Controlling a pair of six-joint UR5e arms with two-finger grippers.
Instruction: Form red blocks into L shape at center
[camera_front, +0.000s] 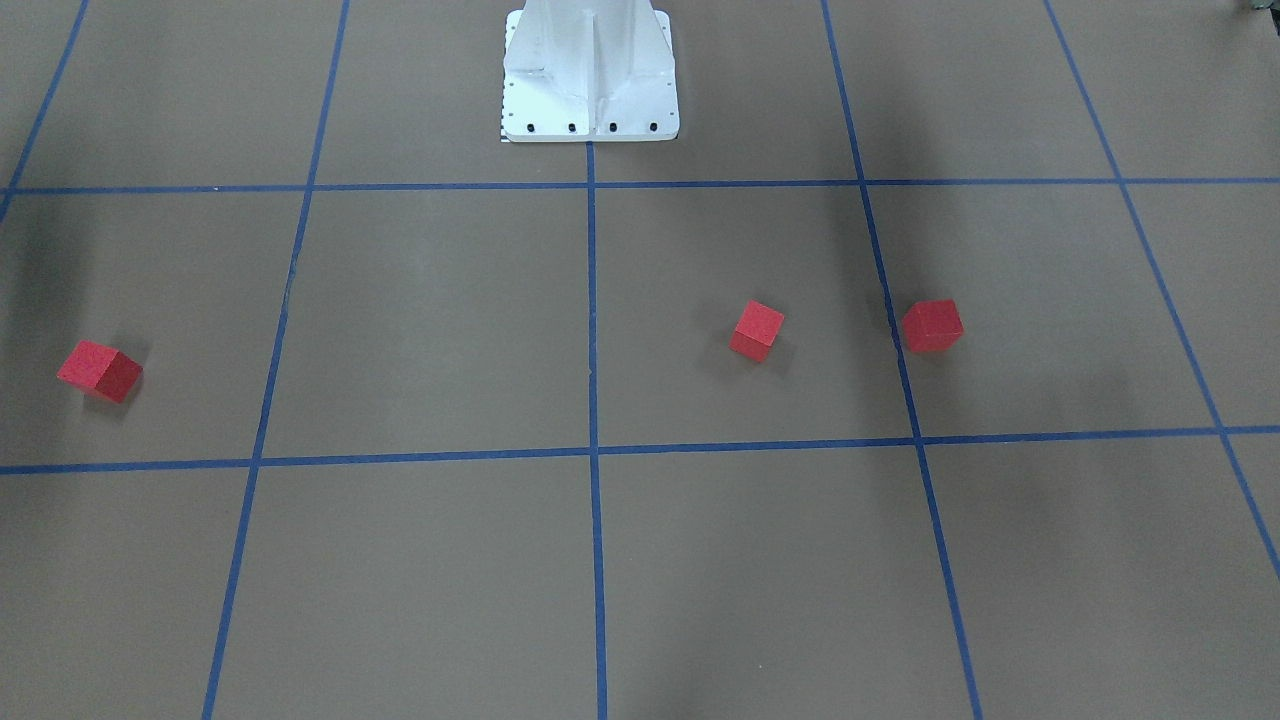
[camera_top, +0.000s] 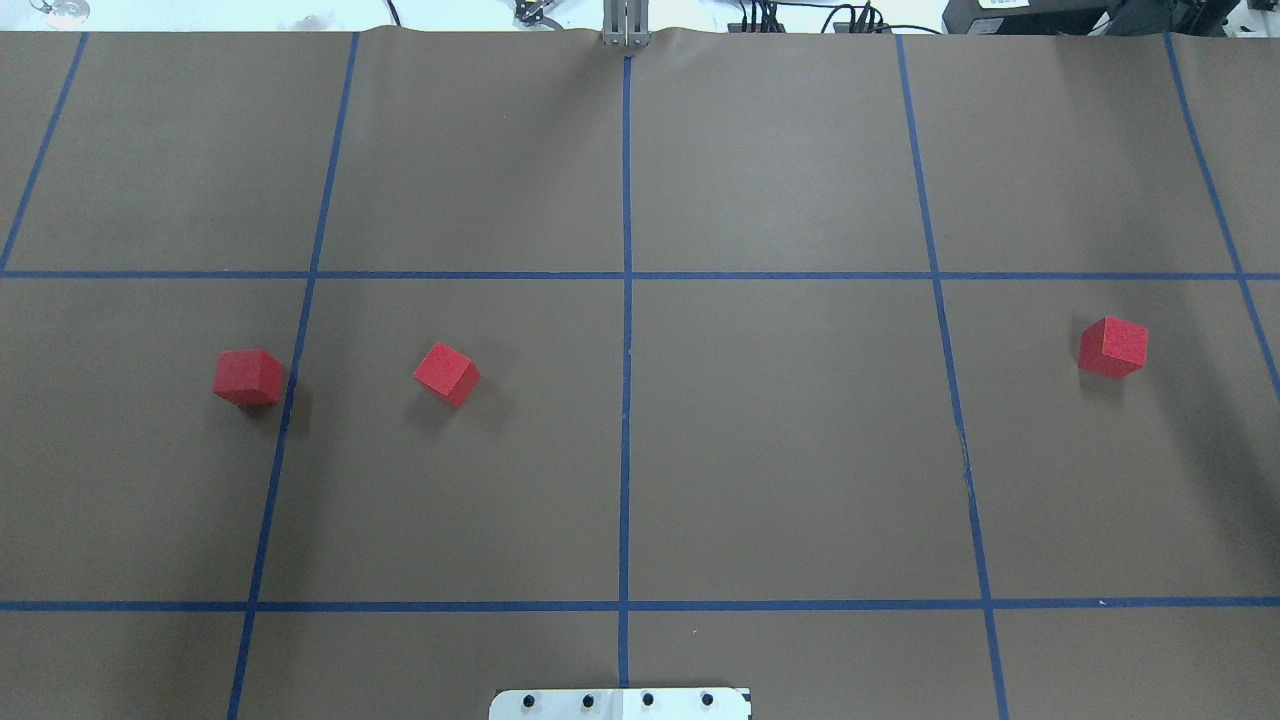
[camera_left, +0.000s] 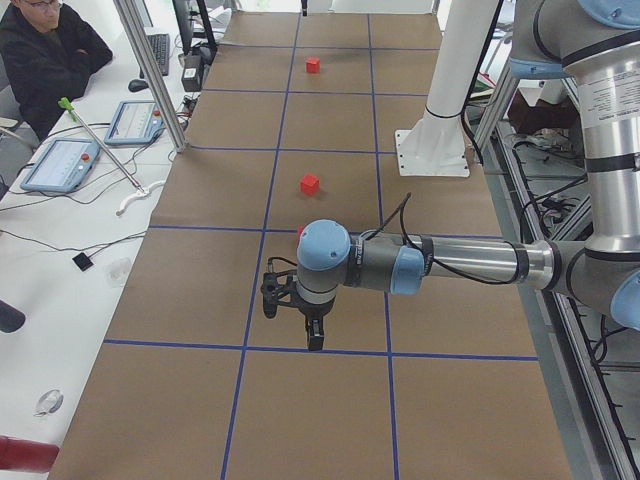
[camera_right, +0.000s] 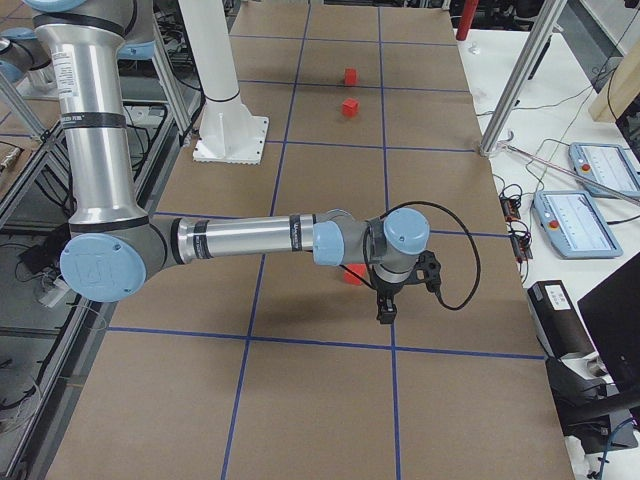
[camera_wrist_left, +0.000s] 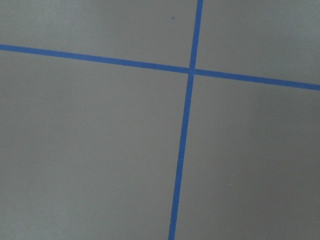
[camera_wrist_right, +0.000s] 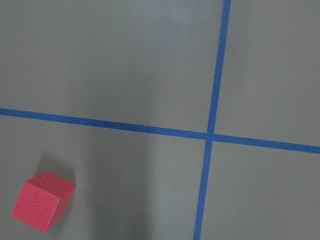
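We see three red cubes spread apart on a brown table (camera_top: 800, 450), none at the center (camera_top: 626, 440). From above, the first block (camera_top: 248, 377) sits just left of a blue line (camera_top: 290, 400). The second block (camera_top: 447, 373) lies left of center. The third block (camera_top: 1112, 347) is far right. The left gripper (camera_left: 314, 338) and right gripper (camera_right: 386, 310) hover above the table. We cannot tell how their jaws stand.

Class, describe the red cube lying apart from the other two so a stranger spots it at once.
Find the blue tape line running from the white base plate across the brown table. The lone cube sits in the second square on the robot's right; the other two cubes lie left of that line.
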